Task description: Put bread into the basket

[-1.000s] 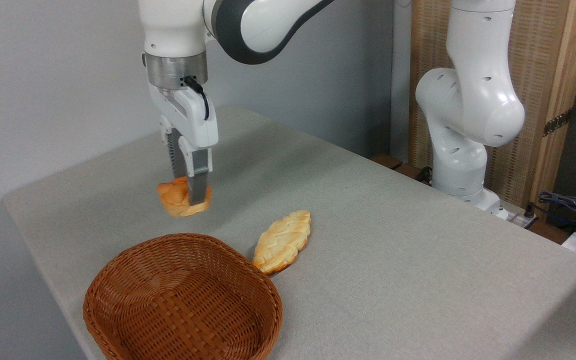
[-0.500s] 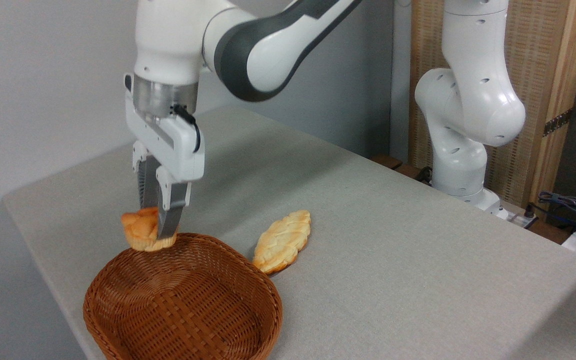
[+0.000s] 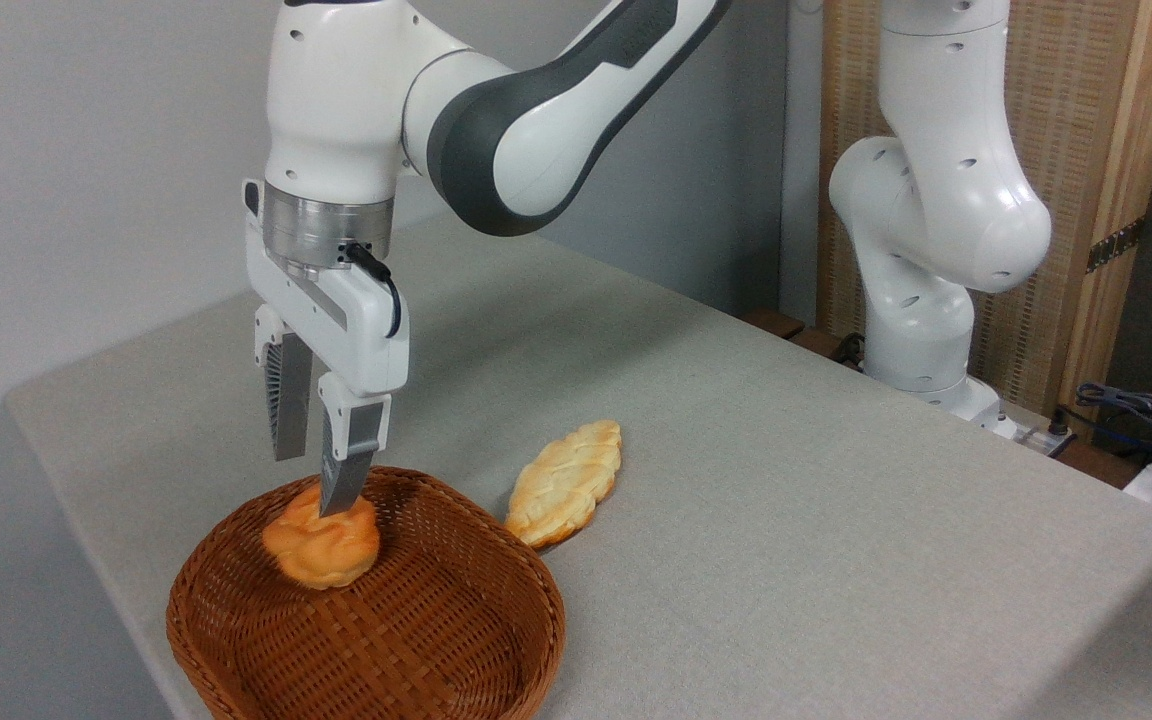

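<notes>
The bread (image 3: 322,547), a round golden-orange knotted bun, lies inside the reddish-brown wicker basket (image 3: 502,578) near its back left wall, and looks slightly blurred. My gripper (image 3: 311,484) hangs just above the bun and points down at a slight tilt. It is open, with a clear gap between the two fingers and nothing held. The nearer fingertip (image 3: 339,500) overlaps the top of the bun in the picture; I cannot tell whether it touches.
A longer, paler braided loaf (image 3: 566,482) lies on the grey table (image 3: 786,520) just behind the basket's right rim. The arm's white base (image 3: 921,300) stands at the far right edge of the table, with cables (image 3: 1136,410) beyond it.
The gripper carried the bun from the table behind the basket toward the camera and over the rim, then opened. The bun has left the fingers and now sits in the basket.
</notes>
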You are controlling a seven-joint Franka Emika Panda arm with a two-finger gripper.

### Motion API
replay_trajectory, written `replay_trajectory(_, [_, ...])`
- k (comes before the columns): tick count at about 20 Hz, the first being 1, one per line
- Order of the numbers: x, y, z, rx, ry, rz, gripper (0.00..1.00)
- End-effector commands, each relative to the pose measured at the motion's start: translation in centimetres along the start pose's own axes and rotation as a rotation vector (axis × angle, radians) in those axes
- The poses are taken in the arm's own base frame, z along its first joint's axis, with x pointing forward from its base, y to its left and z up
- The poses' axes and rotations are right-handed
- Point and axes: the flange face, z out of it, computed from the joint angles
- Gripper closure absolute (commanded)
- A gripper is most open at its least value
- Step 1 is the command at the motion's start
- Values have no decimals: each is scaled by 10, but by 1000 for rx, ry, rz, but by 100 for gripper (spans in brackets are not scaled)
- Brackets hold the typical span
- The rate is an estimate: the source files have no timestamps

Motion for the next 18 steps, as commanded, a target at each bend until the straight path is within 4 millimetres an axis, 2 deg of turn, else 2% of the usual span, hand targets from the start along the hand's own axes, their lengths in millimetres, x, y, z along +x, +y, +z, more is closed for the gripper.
replay_trajectory(1, [2,-2,-4,6,13,-10,0])
replay_trajectory(4, [1,-2,-6,3,10,-13,0])
replay_trajectory(7, [-1,1,-23,-8,2,-27,0])
replay_trajectory(13, [-23,17,-37,-103,-172,-39,0])
replay_trajectory(18, [-29,7,-44,-73,-206,-71,0])
